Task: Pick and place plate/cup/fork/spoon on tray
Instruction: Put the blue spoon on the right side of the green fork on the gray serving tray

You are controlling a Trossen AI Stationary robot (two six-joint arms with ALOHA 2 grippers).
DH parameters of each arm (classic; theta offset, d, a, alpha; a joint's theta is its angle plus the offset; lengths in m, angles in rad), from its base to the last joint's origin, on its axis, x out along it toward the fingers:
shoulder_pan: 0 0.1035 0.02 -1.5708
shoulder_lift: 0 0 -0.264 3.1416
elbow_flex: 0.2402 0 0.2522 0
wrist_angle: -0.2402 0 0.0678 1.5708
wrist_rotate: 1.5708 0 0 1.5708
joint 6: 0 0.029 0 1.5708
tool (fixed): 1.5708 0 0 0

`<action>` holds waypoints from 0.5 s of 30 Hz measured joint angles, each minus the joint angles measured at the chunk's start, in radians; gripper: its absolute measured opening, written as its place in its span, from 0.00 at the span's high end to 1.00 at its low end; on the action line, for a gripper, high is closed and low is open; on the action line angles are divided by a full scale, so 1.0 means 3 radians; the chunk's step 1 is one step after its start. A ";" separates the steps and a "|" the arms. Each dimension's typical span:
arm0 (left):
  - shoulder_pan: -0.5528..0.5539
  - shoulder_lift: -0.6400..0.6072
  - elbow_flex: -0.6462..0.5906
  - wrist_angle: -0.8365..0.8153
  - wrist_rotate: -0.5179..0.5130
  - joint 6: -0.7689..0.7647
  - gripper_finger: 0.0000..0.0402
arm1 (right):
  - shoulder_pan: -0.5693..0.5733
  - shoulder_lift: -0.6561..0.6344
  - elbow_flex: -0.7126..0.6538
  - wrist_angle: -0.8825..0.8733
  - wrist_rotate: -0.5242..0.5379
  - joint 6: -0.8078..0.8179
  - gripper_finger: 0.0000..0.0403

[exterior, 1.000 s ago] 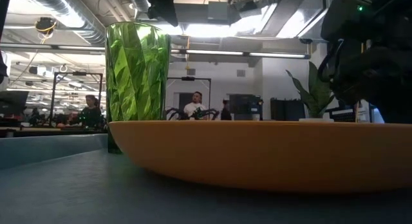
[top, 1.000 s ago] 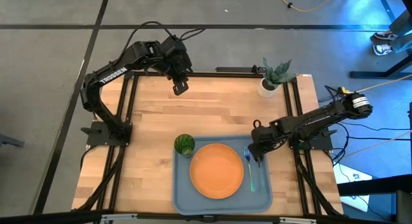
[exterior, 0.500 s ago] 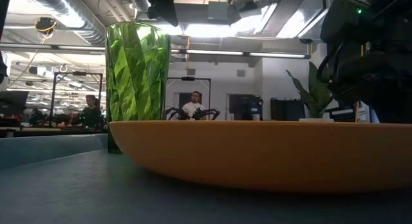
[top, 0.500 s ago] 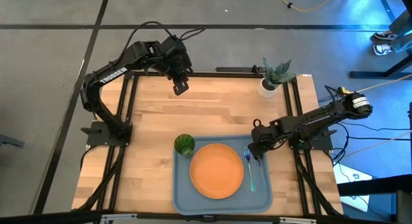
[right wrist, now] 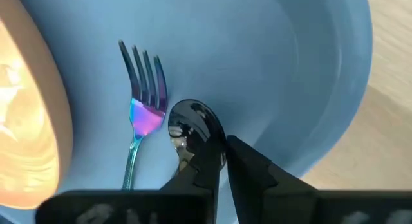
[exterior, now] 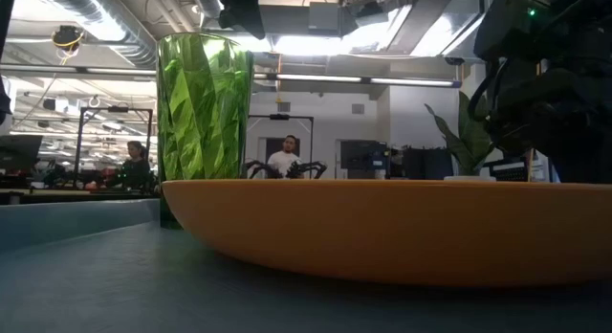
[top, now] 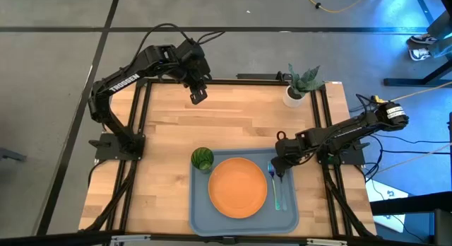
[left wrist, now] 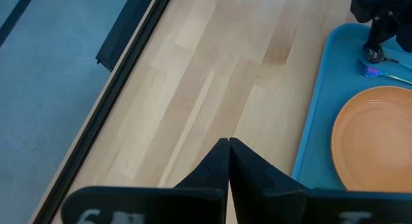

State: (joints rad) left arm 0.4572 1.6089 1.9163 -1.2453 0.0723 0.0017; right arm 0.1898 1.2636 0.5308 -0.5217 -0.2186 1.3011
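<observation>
Right gripper [top: 280, 170] sits low over the upper right corner of the tray [top: 200, 219], right of centre in the high view. Its fingers [right wrist: 248, 169] stand slightly parted, a narrow gap between them, about the dark head of the spoon [right wrist: 193, 130]; whether they still pinch it cannot be told. A second ago the spoon's handle was not visible on the tray; it now lies as a second teal line just right of the fork [top: 272, 181].

The fork is unmoved, purple head toward the top of the frame. The orange plate [top: 237, 187] occupies the tray's centre and the green cup [top: 202, 158] the upper left corner, both unchanged.

Left gripper [top: 197, 96] hangs clenched over the bare wood at upper centre-left, position unchanged.
</observation>
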 joint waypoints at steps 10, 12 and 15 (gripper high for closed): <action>0.0000 0.0000 0.0000 -0.0001 0.0000 -0.0004 1.00 | 0.0001 -0.0007 0.0040 -0.0091 -0.0042 -0.0002 0.91; 0.0000 0.0000 0.0000 -0.0003 0.0000 -0.0033 1.00 | 0.0001 -0.0010 0.0141 -0.0258 -0.0041 -0.0043 0.91; 0.0000 0.0000 0.0000 -0.0008 -0.0001 -0.0112 1.00 | 0.0001 -0.0011 0.0326 -0.0662 0.0053 -0.0221 0.91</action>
State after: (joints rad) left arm 0.4572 1.6089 1.9163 -1.2476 0.0719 -0.0319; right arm 0.1902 1.2602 0.6286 -0.7203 -0.2028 1.2349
